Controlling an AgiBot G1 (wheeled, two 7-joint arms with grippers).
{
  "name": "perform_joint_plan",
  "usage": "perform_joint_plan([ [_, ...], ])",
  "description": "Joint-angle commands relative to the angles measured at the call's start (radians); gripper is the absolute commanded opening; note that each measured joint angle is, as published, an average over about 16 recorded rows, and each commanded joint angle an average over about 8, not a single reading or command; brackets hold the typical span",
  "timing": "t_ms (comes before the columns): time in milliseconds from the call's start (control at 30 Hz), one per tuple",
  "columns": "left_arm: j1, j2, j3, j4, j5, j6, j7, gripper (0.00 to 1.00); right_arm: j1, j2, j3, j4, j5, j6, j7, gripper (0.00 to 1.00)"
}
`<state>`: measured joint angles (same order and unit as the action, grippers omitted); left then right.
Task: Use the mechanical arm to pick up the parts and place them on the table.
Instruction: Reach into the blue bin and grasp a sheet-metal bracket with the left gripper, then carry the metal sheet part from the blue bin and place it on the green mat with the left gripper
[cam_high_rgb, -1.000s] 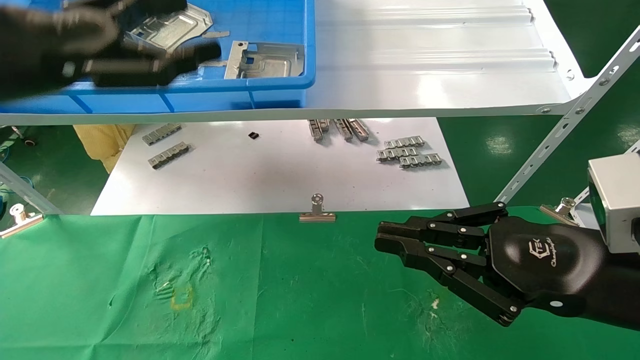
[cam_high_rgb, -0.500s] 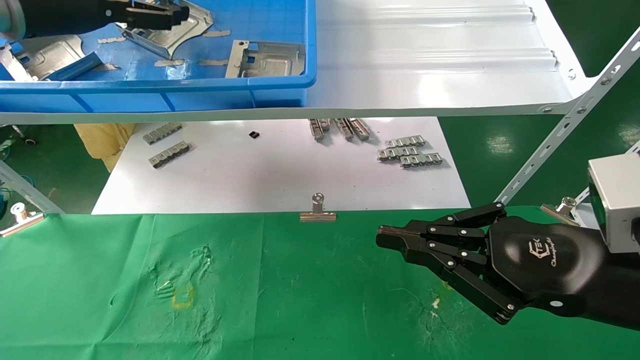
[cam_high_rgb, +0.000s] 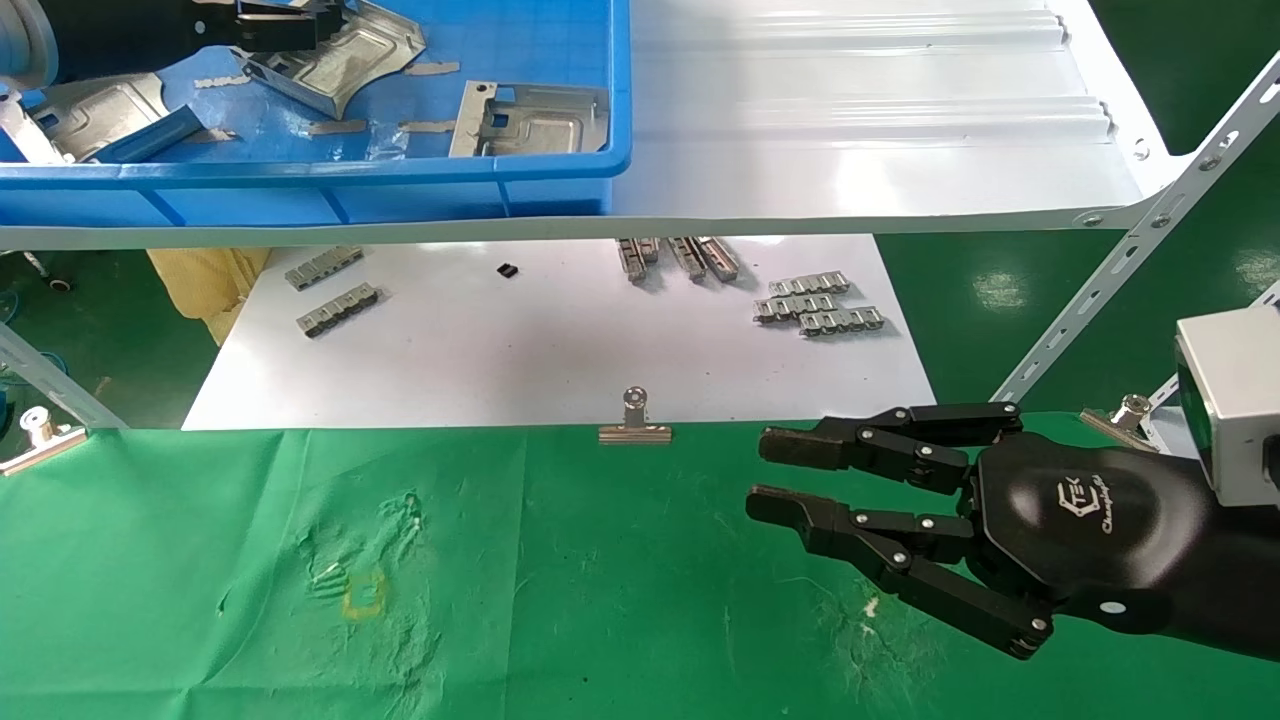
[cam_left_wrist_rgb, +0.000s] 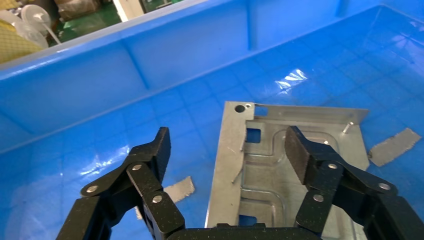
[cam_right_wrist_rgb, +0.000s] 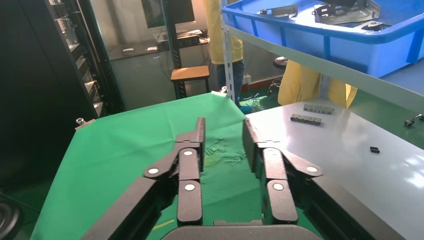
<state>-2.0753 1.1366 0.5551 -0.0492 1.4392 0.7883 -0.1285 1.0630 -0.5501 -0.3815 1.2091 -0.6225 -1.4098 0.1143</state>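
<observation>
**Op A:** Parts in sight. On my left wrist view one part lies flat on the floor of the blue bin, and my left hand hangs right over it with its fingers spread wide, one left of the part, the other over its middle, gripping nothing.

**Op B:** Which way does that plate run?

**Op A:** Its long axis runs away from the wrist. The end with the small round hole and square cut-out points toward the far wall of the bin. A bent flange runs along one long edge.

**Op B:** And from the head camera?

**Op A:** I see the left hand up at the bin's far left, over a tilted part. Another part lies near the bin's front right corner.

**Op B:** The other arm?

**Op A:** My right hand is high over the green table, fingers parted and pointing left, holding nothing.
</observation>
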Motion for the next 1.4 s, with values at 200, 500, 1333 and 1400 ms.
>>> perform_joint_plan([
  [200, -0.007, 0.003, 0.003, 0.028, 0.004, 0.011, 0.004, 0.0, 0.0, 0.0, 0.0, 0.0, 0.0, 0.0, 0.0, 1.0],
  [500, -0.007, 0.002, 0.002, 0.038, 0.002, 0.009, 0.011, 0.0, 0.0, 0.0, 0.0, 0.0, 0.0, 0.0, 0.0, 1.0],
  [1333, -0.012, -0.136, -0.077, -0.088, -0.135, 0.619, 0.196, 0.0, 0.0, 0.0, 0.0, 0.0, 0.0, 0.0, 0.0, 1.0],
  [1400, 0.002, -0.153, -0.086, -0.105, -0.156, 0.706, 0.239, 0.0, 0.0, 0.0, 0.0, 0.0, 0.0, 0.0, 0.0, 1.0],
])
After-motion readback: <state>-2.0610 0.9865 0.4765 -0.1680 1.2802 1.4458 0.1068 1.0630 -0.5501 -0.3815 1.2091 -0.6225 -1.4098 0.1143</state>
